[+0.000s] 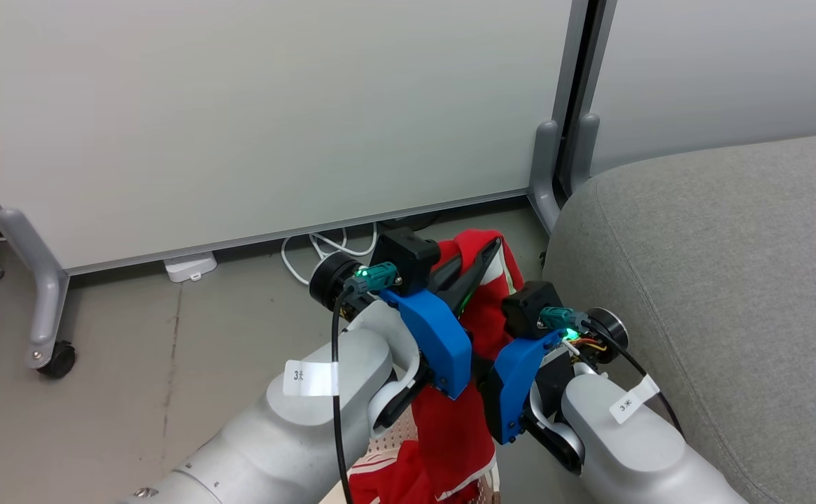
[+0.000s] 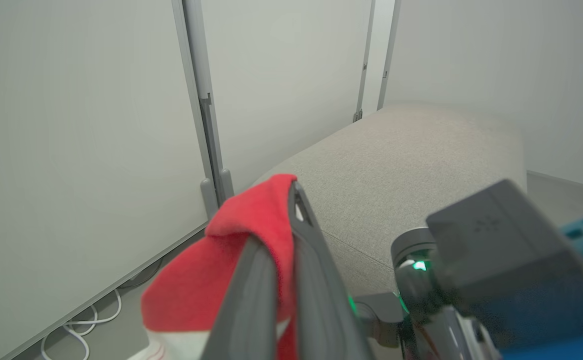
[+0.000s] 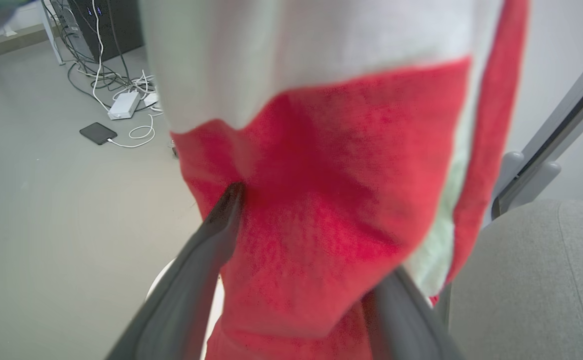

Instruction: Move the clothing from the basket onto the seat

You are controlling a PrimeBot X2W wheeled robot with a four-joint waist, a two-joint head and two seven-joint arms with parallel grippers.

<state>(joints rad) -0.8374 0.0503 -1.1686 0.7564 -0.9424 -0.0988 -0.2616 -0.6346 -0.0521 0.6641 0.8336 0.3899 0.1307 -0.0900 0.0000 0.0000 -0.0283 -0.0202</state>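
Left gripper (image 2: 276,215) is pinched shut on a fold of the soft red, white-striped fabric garment (image 1: 450,427), which hangs just beside the large grey woven-fabric seat (image 1: 716,280), not on it. Right gripper (image 3: 311,235) straddles the cloth, jaws spread. That thin pinch could slip, dropping it short of the seat.

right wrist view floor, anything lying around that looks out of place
A dark flat device lies loose on the floor beside a white power strip and tangled cords, where wheels could hit it. Nothing looks spilled or broken.
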